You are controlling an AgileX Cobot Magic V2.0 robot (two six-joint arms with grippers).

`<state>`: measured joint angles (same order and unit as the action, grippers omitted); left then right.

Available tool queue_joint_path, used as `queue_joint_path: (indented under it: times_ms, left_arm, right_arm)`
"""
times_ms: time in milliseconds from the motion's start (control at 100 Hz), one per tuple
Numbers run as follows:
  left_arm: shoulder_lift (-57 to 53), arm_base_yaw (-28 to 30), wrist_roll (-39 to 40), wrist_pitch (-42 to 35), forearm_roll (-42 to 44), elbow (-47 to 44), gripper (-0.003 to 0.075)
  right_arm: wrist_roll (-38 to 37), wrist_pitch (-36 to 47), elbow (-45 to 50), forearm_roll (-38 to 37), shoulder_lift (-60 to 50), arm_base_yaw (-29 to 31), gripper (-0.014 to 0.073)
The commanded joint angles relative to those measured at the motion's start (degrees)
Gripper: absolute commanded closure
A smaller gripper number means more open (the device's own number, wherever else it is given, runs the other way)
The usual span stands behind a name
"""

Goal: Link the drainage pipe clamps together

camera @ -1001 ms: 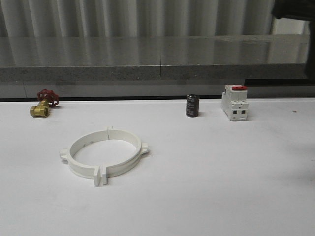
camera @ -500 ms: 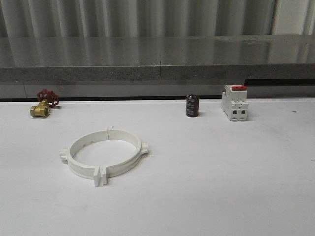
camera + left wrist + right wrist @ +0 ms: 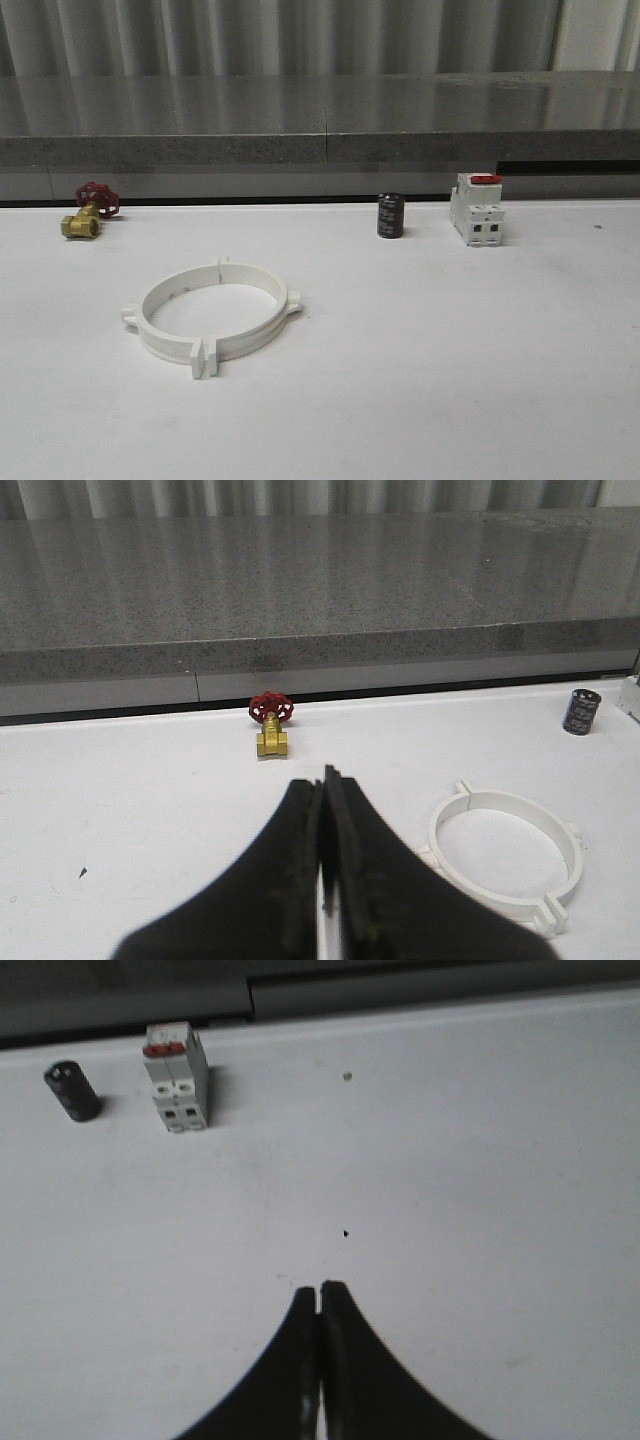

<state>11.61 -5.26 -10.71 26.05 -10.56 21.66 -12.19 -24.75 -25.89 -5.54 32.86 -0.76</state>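
The two white drainage pipe clamps (image 3: 212,320) lie on the white table left of centre, their end tabs meeting so that they form one closed ring. In the left wrist view the ring (image 3: 505,857) lies just beside my left gripper (image 3: 325,777), which is shut with nothing between its fingers and hovers clear of the ring. My right gripper (image 3: 319,1288) is also shut and empty, over bare table some way from the white block.
A brass valve with a red handwheel (image 3: 88,211) sits at the back left. A black cylinder (image 3: 391,215) and a white block with a red top (image 3: 477,208) stand at the back right. A grey stone ledge (image 3: 320,130) runs behind the table.
A dark arm part at the upper right corner one second ago has left the front view. The ring and the other objects have not moved.
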Motion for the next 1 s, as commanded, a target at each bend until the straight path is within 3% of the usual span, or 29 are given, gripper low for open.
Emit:
queue_joint_path:
  times_ms: [0,410,660,990]
  left_arm:
    - [0.5,0.1,-0.1,-4.1,-1.0,1.6,0.0741]
    - [0.5,0.1,-0.1,-4.1,-1.0,1.6,0.0741]
    - [0.5,0.1,-0.1,-4.1,-1.0,1.6,0.0741]
    - [0.6,0.1,-0.1,-4.2,-1.0,1.6,0.0741]
  right_arm:
    - [-0.1,10.6,2.2,-0.9,-3.7,0.3,0.0660]
    - [0.3,22.5,18.8,-2.5,-23.2,0.3,0.0660]
    - [14.6,23.8,24.7,8.1,-29.9,2.7,0.0659]
    - [14.7,22.7,26.5,8.0,-34.7,3.2,0.0659]
